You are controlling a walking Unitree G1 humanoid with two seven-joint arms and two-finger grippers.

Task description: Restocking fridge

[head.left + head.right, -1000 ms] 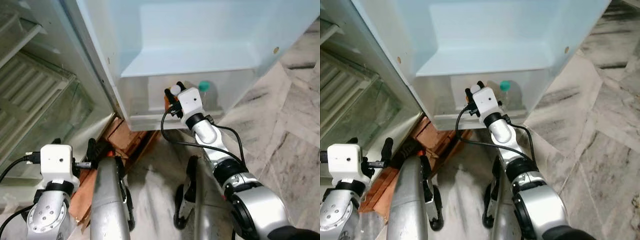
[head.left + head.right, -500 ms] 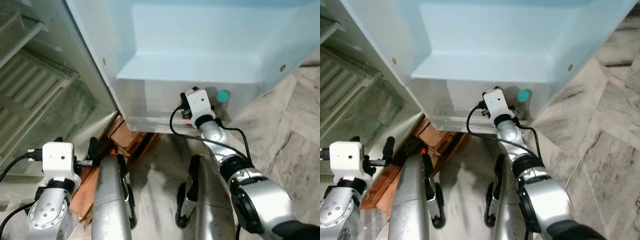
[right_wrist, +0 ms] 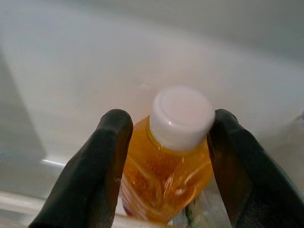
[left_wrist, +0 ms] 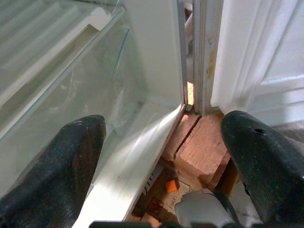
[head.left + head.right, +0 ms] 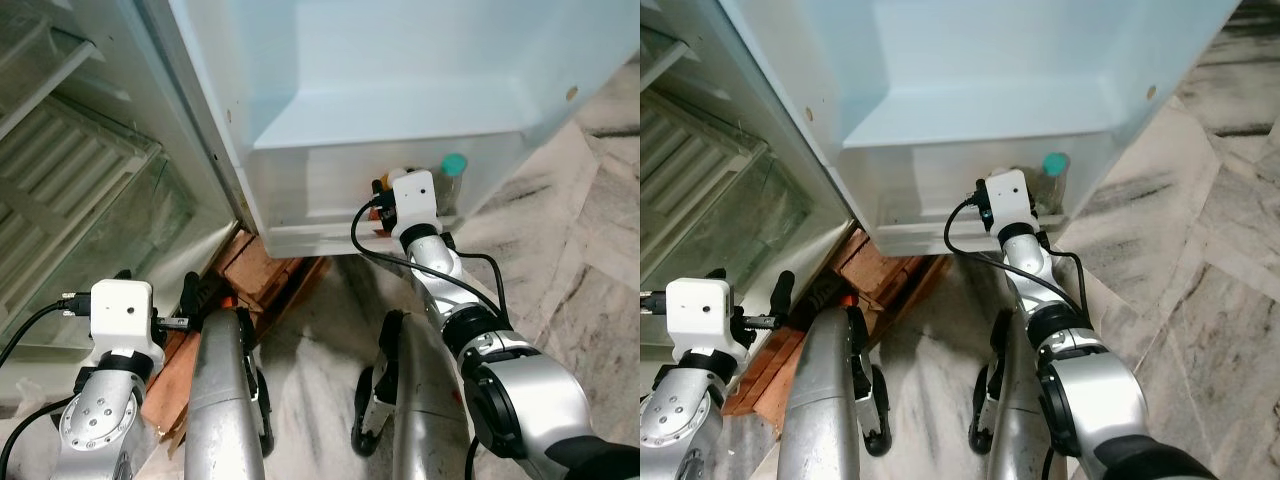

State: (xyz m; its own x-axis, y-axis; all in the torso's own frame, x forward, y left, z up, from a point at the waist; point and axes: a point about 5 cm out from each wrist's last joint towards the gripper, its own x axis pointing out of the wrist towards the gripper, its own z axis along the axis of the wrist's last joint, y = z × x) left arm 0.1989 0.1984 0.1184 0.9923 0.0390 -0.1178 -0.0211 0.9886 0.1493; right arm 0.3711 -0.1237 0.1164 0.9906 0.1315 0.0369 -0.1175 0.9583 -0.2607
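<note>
Beside the open fridge body, the fridge door (image 5: 400,70) spreads wide, its bottom door bin (image 5: 330,190) low over marble floor (image 5: 590,270). Room lies open leftward in the bin; a green-capped bottle (image 5: 453,172) stands rightward. Right gripper (image 3: 166,142) has pushed deeper since a second ago, fingers (image 3: 102,161) clamped on the orange juice bottle (image 3: 168,175) inside. Left gripper (image 4: 161,161), fingers apart, hovers near bricks (image 4: 202,149).

Right claw (image 5: 392,186) reaching into fridge door shelf (image 5: 320,215), beside teal-capped bottle (image 5: 452,176), left claw (image 5: 190,290) low near wooden blocks (image 5: 262,278)
</note>
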